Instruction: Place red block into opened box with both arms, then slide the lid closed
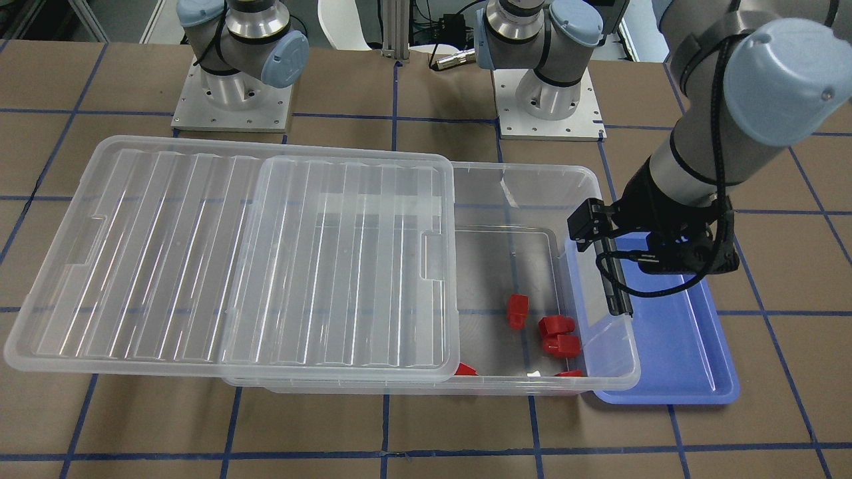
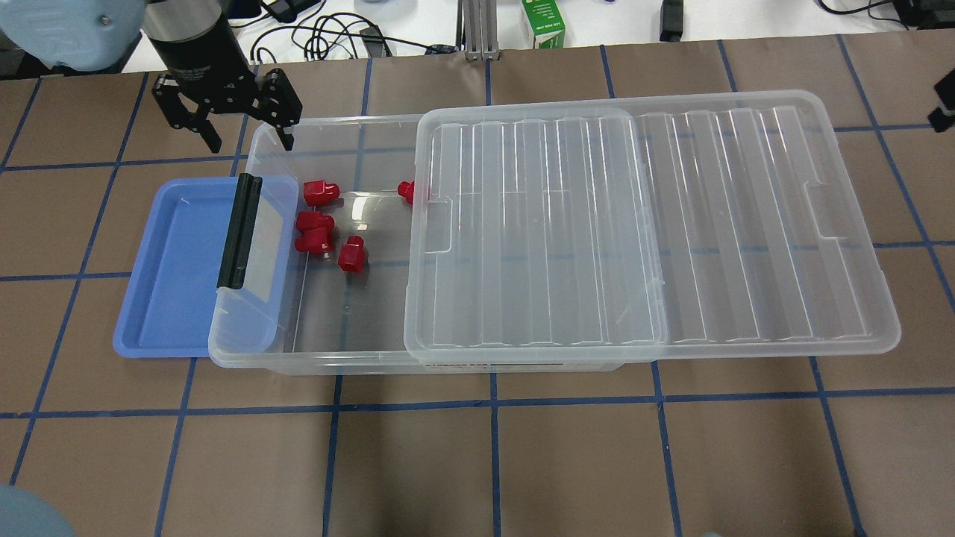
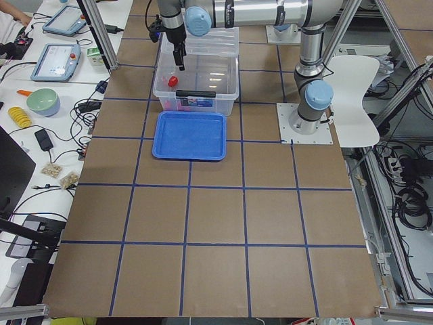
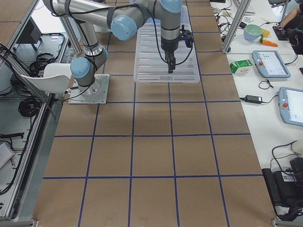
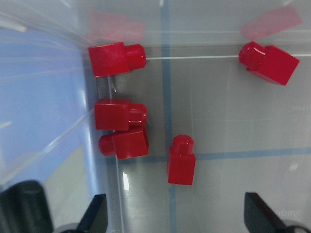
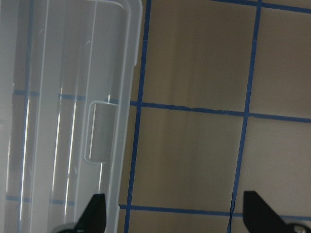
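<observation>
The left gripper (image 2: 248,133) hangs over the middle of the box's open left end, its fingers spread wide with nothing between them. Five red blocks (image 2: 351,253) lie on the floor of the box's uncovered left end. Three are bunched near the end wall with the black clip (image 2: 240,231), one lies just beside them, and one lies at the lid's edge. The lid (image 2: 649,224) covers the rest of the box and overhangs well past its right end. The clip end of the box sits beside a blue tray (image 2: 171,268). The right gripper (image 6: 177,216) is also wide open and empty. It seems to hang over the bare table (image 6: 194,63) just beside the lid's notched outer end.
</observation>
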